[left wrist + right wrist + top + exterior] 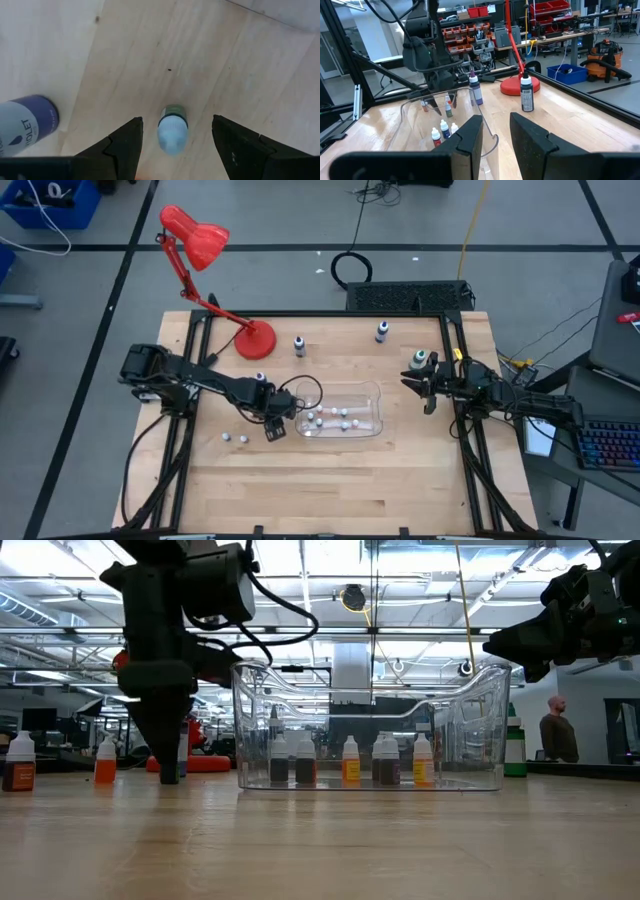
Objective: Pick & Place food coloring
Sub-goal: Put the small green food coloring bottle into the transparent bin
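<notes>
Several small food coloring bottles [330,420] are already standing inside the clear tub [375,395], so the work is sitting partway through, with a few still waiting out on the desk [330,490]. Two tiny ones [235,438] are standing well to the left of the tub, and three larger bottles are standing behind it: two [299,346] [382,332] toward the red lamp [250,338] side and back edge, and a green-capped one [419,361] just off the tub's right end.

By my judgement, the step in hand is a pick. The left gripper [275,428] is hanging just beside the tub's left end, its fingers [125,145] spread moderately wide and straddling one little bottle [172,131] without touching it. That bottle is standing upright, its long axis vertical and its pale tip pointing straight up at the wrist camera. A violet-labelled bottle [25,127] is sitting close by, outside the fingers.

Next, the gripper is needing to drop squarely, close on the body, lift, and carry it over the tub's wall.

Off the tub's right end, the right gripper [428,388] is waiting above the desk, fingers [470,137] narrowly parted and holding nothing.
</notes>
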